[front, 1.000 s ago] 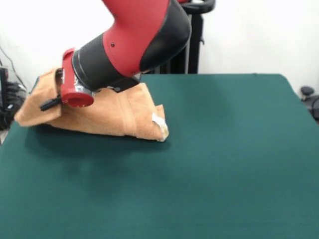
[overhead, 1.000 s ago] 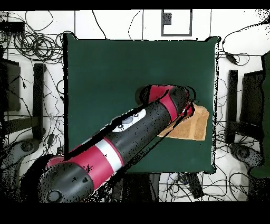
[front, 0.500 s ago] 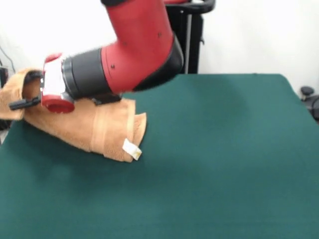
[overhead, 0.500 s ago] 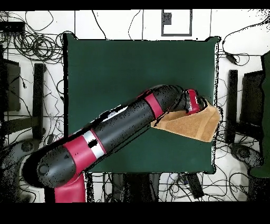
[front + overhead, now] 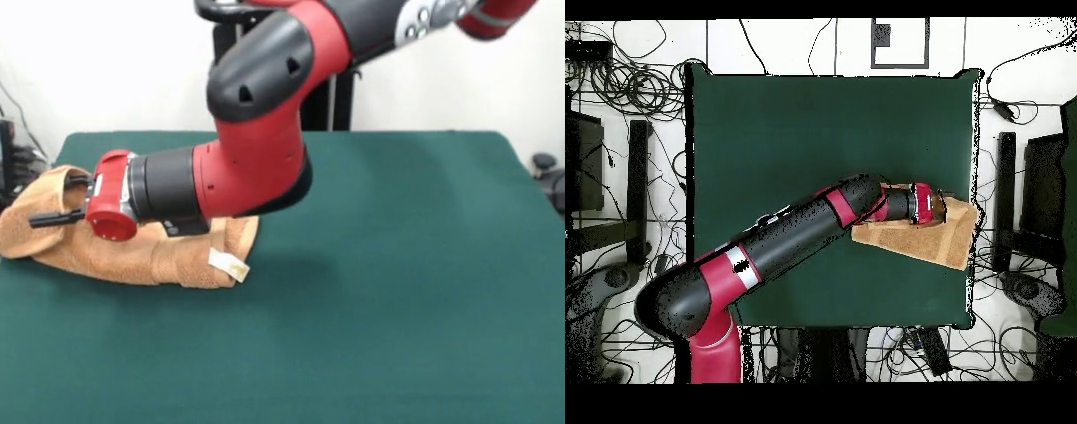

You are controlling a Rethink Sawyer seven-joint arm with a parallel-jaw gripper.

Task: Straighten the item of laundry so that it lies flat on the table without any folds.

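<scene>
The end effector (image 5: 55,215), lying nearly level, appears closed on the left end of the towel (image 5: 132,252), which sits bunched at the table's (image 5: 397,291) left edge, seemingly held there to draw the folds out flat.

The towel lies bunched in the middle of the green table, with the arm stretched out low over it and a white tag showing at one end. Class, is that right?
Not quite. The towel is bunched at the edge of the green table, not in its middle; the overhead view shows it reaching the table's side. The rest holds: the arm stretches low over it, and the white tag shows at one end.
</scene>
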